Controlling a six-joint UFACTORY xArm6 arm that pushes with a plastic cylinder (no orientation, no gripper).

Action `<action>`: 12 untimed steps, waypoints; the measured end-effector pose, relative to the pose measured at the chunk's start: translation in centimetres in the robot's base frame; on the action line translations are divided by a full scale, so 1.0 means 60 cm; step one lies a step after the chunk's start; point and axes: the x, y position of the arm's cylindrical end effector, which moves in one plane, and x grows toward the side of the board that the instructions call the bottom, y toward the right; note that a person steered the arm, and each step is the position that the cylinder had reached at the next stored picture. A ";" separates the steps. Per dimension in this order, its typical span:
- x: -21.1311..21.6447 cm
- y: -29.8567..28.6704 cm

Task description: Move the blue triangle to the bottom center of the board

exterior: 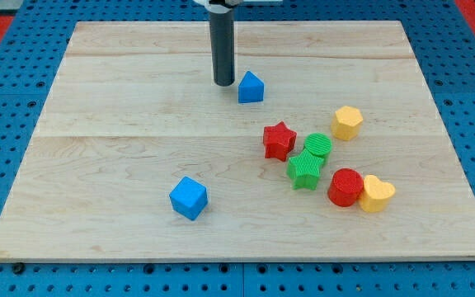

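Observation:
The blue triangle [251, 87] sits on the wooden board [122, 148] near the view's top centre. My tip [223, 83] stands just to the view's left of it, a small gap apart, about level with the block's upper part. The dark rod rises straight up from the tip to the view's top edge.
A blue cube [189, 198] lies at lower left of centre. To the right is a cluster: red star [279, 140], green cylinder [318, 147], green star [306, 170], red cylinder [345, 187], yellow heart [376, 194], yellow hexagon [347, 122].

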 end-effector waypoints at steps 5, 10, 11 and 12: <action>-0.048 -0.017; 0.147 0.077; 0.121 -0.016; 0.114 -0.043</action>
